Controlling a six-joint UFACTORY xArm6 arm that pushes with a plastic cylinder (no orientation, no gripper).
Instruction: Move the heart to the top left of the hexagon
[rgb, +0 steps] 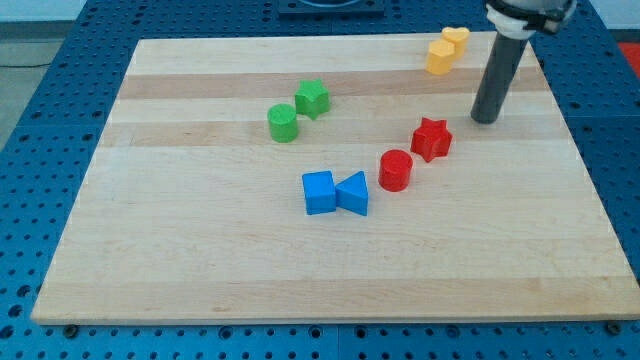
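Wooden board (200, 280) on a blue perforated table (40, 100), eight small blocks on it. Task things sit at the view's top right: two yellow blocks touching, one at the board's top edge (456, 38) and one just below-left of it (439, 56). From this angle it is hard to tell which is the heart and which the hexagon; the upper one looks notched like a heart, the lower one faceted like a hexagon, but that is a guess.

The tip (485, 118) is down on the board, below and to the right of the yellow pair, apart from them, and just above-right of the red star (432, 138). It touches no block. The end effector is a plain dark rod: no jaws, nothing to open, nothing held.

Other blocks: red cylinder (396, 170) just below-left of the star; blue cube (319, 192) touching a blue triangular block (353, 193) mid-board; green cylinder (283, 122) beside a green star-like block (312, 98) towards the upper left.

Step in hand, as judged: approach, no push begun. If the upper block is the heart, it sits top right of the hexagon, so the next move calls for bringing the tip to the heart's right side and pushing it leftward along the top edge, past the hexagon without dragging it along. The two touch, so the hexagon may shift; the heart is also close to the board edge.

No brands, labels or readable writing visible.
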